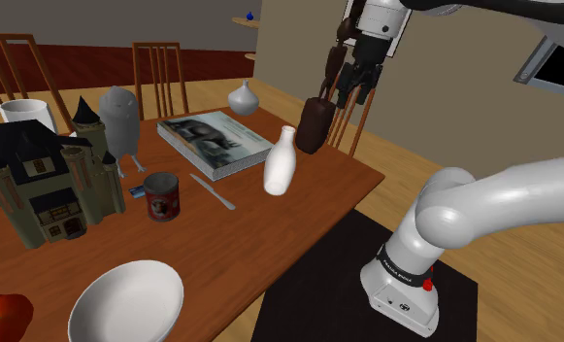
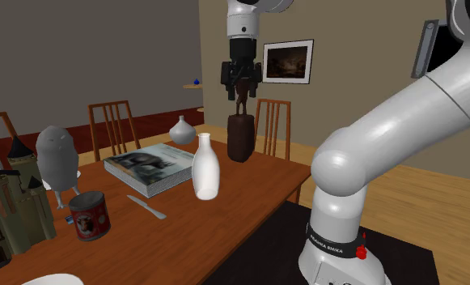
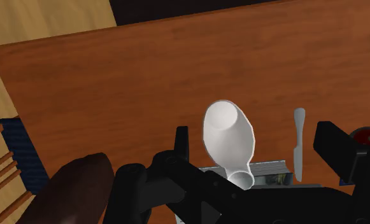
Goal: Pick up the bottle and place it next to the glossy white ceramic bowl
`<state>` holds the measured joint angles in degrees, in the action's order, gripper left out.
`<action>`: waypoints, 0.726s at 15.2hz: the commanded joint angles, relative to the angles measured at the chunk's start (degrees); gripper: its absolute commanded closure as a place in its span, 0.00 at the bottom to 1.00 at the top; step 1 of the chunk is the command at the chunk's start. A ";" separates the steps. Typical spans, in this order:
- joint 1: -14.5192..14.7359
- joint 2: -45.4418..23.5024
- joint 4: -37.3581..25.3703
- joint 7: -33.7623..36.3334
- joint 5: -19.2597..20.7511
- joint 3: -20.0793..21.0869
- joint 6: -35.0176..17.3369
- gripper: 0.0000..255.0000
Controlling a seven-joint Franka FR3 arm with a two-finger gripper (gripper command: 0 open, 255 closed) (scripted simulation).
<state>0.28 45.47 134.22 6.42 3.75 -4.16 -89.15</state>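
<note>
A white bottle stands upright on the wooden table, just in front of a book. A dark brown statuette stands near the table's far edge, its top reaching up beside my gripper. The gripper hangs high over the table and is open, holding nothing. In the wrist view the white bottle shows far below between the spread fingers of the gripper, and the brown statuette lies outside them. The glossy white bowl sits at the table's near edge.
On the table lie a thick book, a knife, a red can, a model castle, a grey rounded figure and a white vase. Wooden chairs stand behind the table.
</note>
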 commanded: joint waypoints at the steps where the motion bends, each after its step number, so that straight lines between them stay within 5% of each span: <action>1: 0.00 0.00 0.00 0.00 0.00 0.00 0.00 0.00; 11: -0.53 -16.08 2.09 6.19 -1.10 0.90 -19.70 0.00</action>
<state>-0.26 30.85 135.83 11.75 2.81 -3.51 -106.65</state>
